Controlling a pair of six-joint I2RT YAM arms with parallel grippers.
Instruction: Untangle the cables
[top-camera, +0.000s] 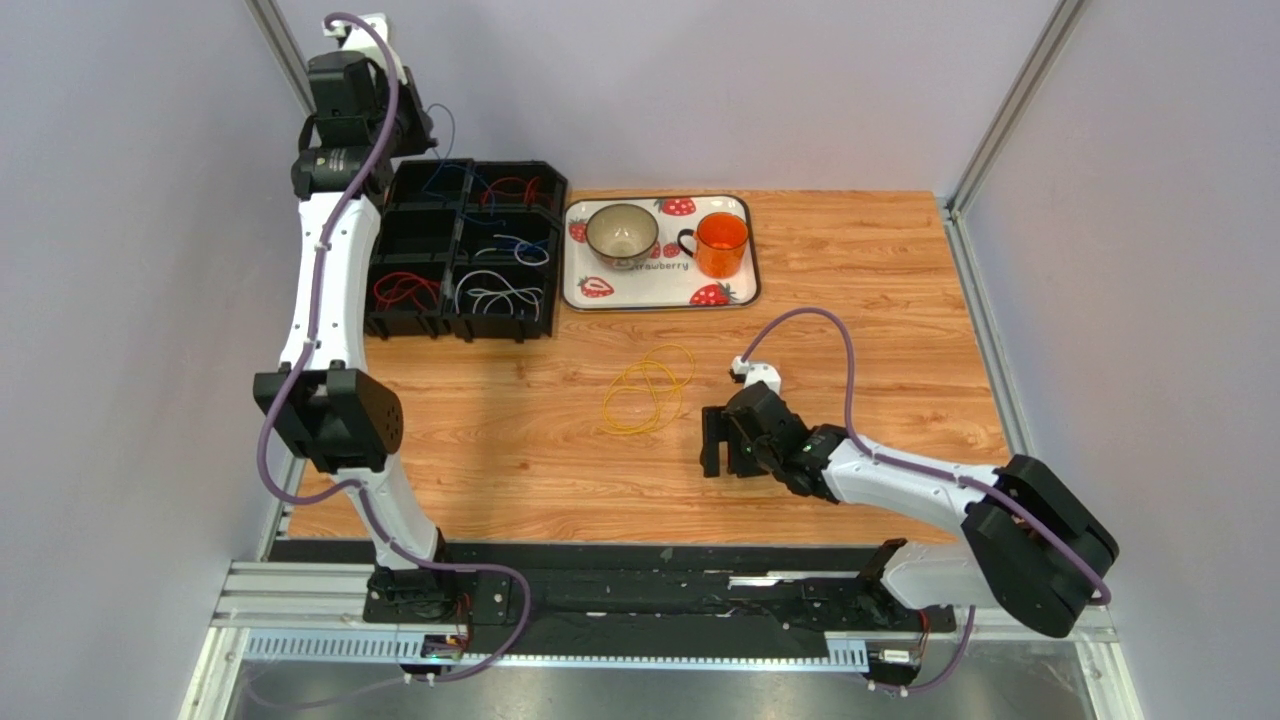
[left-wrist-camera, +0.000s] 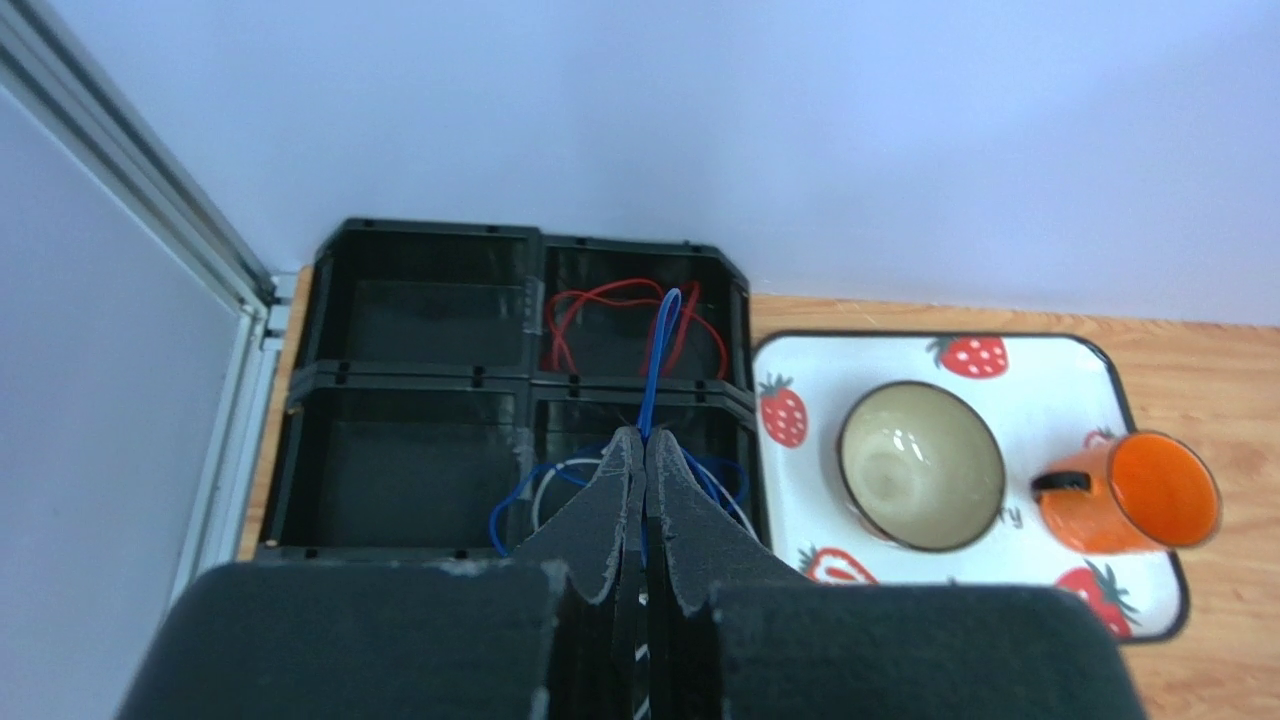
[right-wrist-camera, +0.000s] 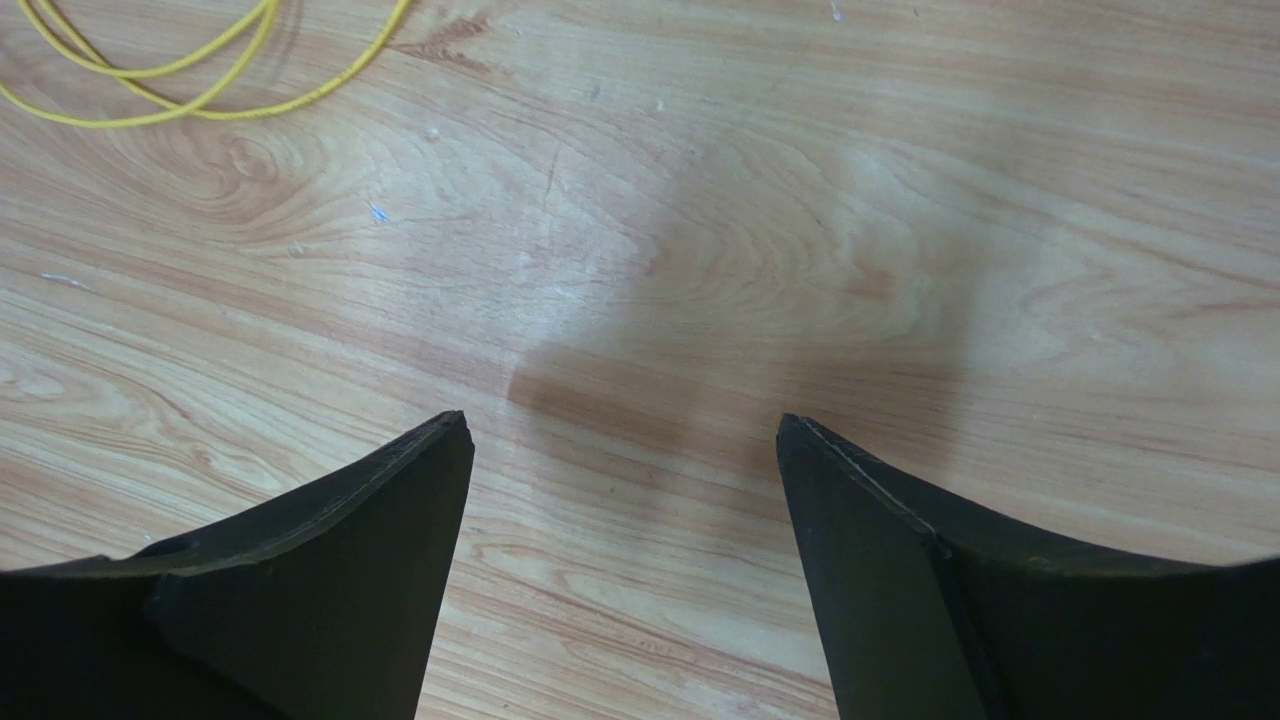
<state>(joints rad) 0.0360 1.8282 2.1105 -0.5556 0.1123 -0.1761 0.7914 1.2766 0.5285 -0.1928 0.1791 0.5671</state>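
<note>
Left fingers (left-wrist-camera: 601, 510), pressed together, pinch a thin blue cable (left-wrist-camera: 657, 360). It forms a narrow loop whose long axis runs straight away from the tips, above a black compartment tray (left-wrist-camera: 421, 237). Right fingers (right-wrist-camera: 346, 570), spread wide and holding nothing, hover over the wood-grain table (top-camera: 842, 300). A thin yellow cable (top-camera: 649, 393) lies looped near them, apart from both tips.

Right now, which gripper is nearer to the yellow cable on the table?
Right. The right gripper is open just beside the yellow cable, to its right in the top view. The left gripper is far off by the black bin, shut on a blue cable.
</note>
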